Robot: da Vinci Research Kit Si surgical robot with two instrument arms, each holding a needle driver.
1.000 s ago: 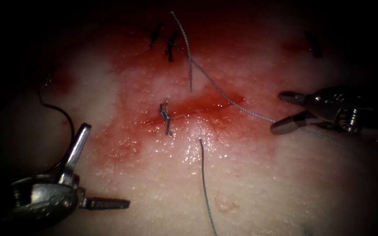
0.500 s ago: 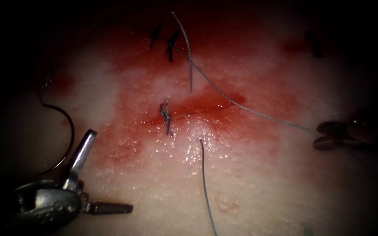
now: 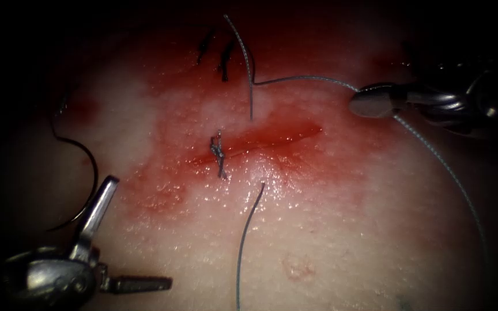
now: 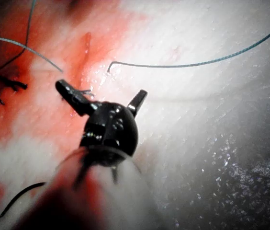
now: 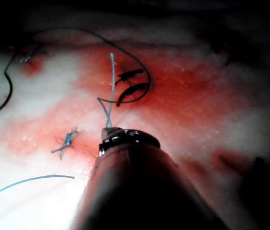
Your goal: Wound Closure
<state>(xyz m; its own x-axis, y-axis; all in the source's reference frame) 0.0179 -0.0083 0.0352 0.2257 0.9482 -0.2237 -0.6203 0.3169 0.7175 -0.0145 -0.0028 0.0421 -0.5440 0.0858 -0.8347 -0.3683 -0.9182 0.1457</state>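
The cut (image 3: 278,137) runs across the tissue (image 3: 347,230), with a knotted stitch (image 3: 219,152) at its left end. My right tool (image 3: 370,103) is above and right of the cut, its jaws shut on the thread (image 3: 306,78), which bends from a point above the cut to the jaws and then trails down to the right. The same grip shows at my right tool (image 5: 110,133). My left tool (image 3: 141,230) sits low on the left, wide open and holding nothing, as also seen on the left tool (image 4: 101,91). The curved needle (image 3: 94,167) lies free on the tissue left of the cut.
Two dark older stitches (image 3: 223,60) sit above the cut. A loose thread end (image 3: 243,247) runs down from just below the cut. Red fluid (image 3: 168,190) stains the tissue around the cut.
The right tool's jaws shut on the thread, drew right, then moved up and left, bending the thread above the cut. The lower thread end shifted. The left tool barely moved.
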